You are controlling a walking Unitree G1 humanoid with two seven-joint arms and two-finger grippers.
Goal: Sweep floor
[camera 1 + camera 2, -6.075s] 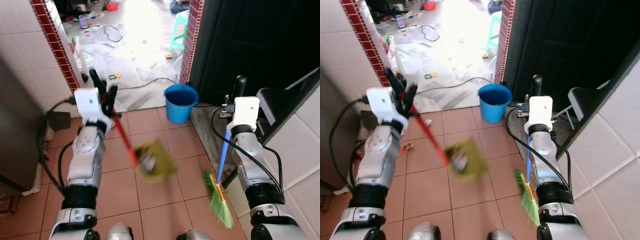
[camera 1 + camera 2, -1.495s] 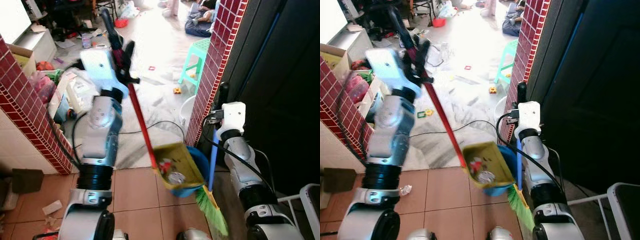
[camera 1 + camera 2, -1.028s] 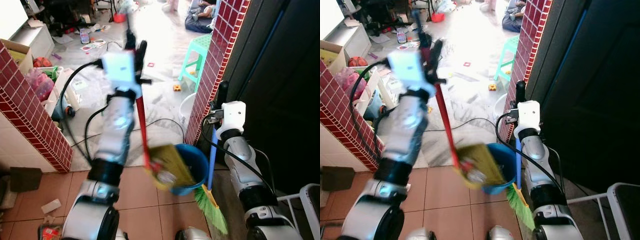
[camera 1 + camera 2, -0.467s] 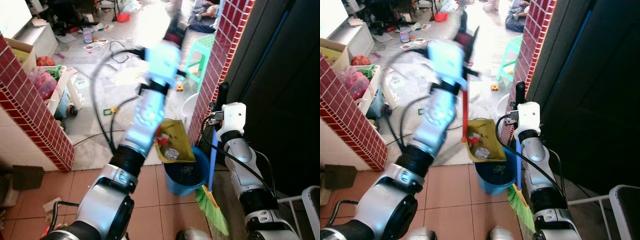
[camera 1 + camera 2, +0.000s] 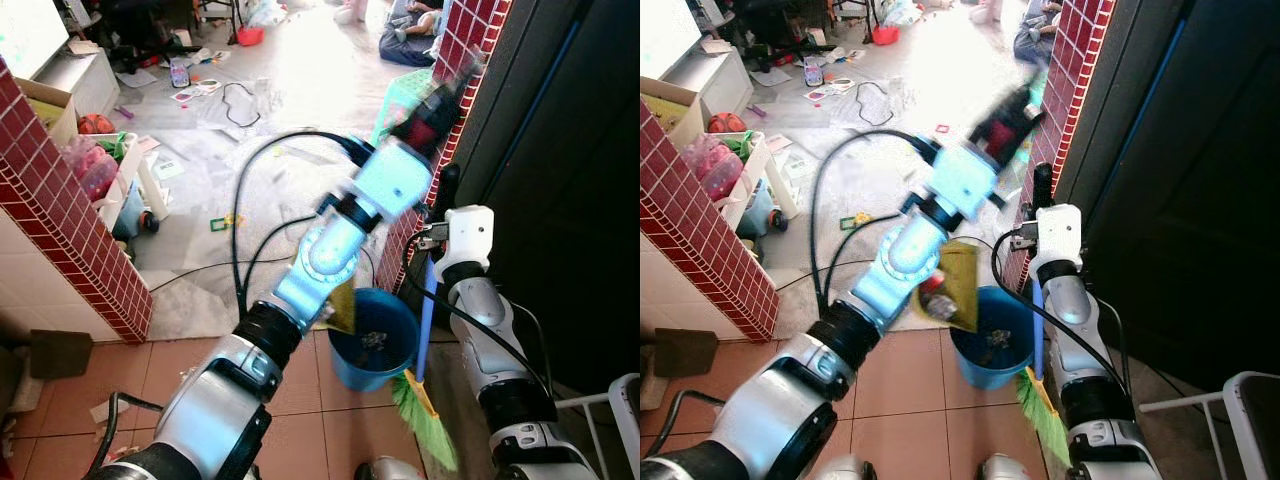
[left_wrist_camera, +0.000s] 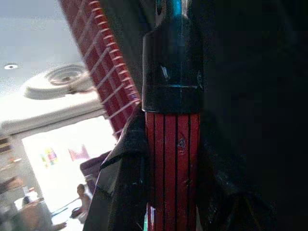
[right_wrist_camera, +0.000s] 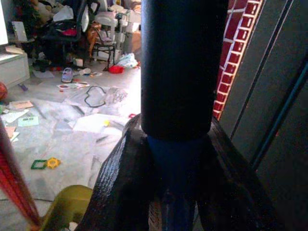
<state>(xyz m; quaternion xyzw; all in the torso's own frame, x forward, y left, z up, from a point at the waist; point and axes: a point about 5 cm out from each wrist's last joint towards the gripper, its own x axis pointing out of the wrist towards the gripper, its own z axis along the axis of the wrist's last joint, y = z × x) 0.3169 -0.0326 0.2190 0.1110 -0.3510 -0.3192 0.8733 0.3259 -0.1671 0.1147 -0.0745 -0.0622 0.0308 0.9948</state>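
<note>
I'm tipping the yellow dustpan (image 5: 952, 287) over the blue bucket (image 5: 992, 350) mid-frame, left end effector (image 5: 1006, 118) clamped on its red handle (image 6: 172, 159); right end effector (image 7: 174, 192) is gripping the broom (image 5: 427, 370) beside it.

Red brick pillar (image 5: 60, 190) at 9 o'clock, with a second brick pillar (image 5: 462, 40) at 1 o'clock beside a dark door (image 5: 560, 180) at 3 o'clock. Terracotta floor tiles (image 5: 180, 360) at 7 o'clock give way to a pale floor (image 5: 300, 70) at 12 o'clock, strewn with papers and small toys. A green plastic stool (image 5: 400, 95) stands near the second pillar. A black cable (image 5: 190, 270) trails across the pale floor.
</note>
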